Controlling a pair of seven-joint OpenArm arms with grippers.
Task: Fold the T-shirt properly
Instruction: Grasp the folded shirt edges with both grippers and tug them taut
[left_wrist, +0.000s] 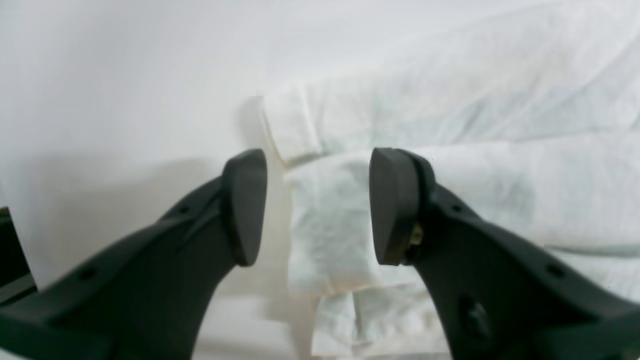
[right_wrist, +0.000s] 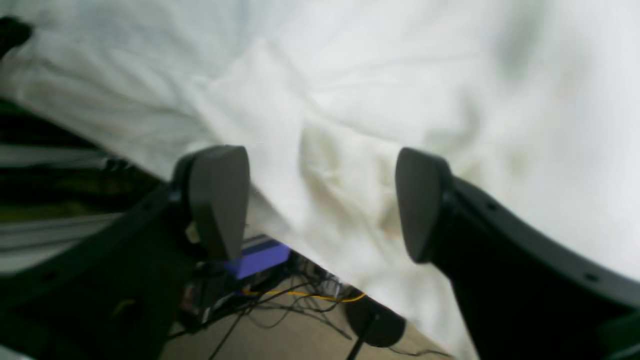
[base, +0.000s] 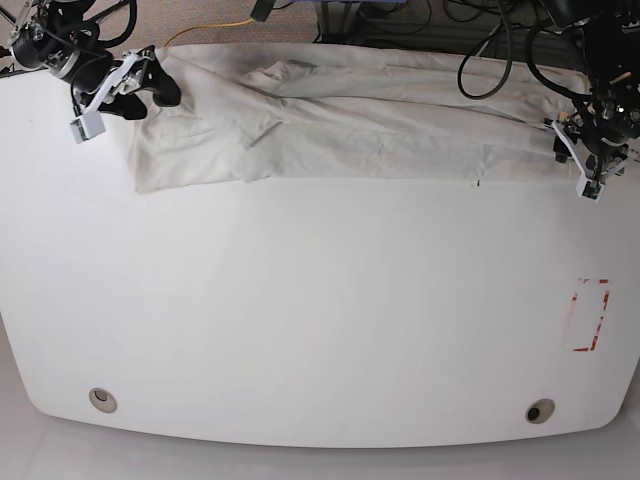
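Note:
The T-shirt (base: 350, 125) lies as a long, wrinkled cream-white strip along the table's far edge; no print shows. In the base view my right gripper (base: 150, 85) sits at the strip's left end, over the table's far corner. Up close, my right gripper (right_wrist: 322, 205) is open, with rumpled T-shirt (right_wrist: 400, 75) cloth lying beyond the gap between its fingers. My left gripper (base: 575, 140) is at the strip's right end. Its wrist view shows my left gripper (left_wrist: 317, 207) open, with the layered folded edge of the T-shirt (left_wrist: 500, 100) behind the gap, not pinched.
The white table (base: 300, 320) has a red rectangle outline (base: 589, 315) near its right edge and two round holes (base: 102, 399) (base: 540, 411) at the front. Cables and a blue box (right_wrist: 257, 257) lie on the floor beyond the far edge.

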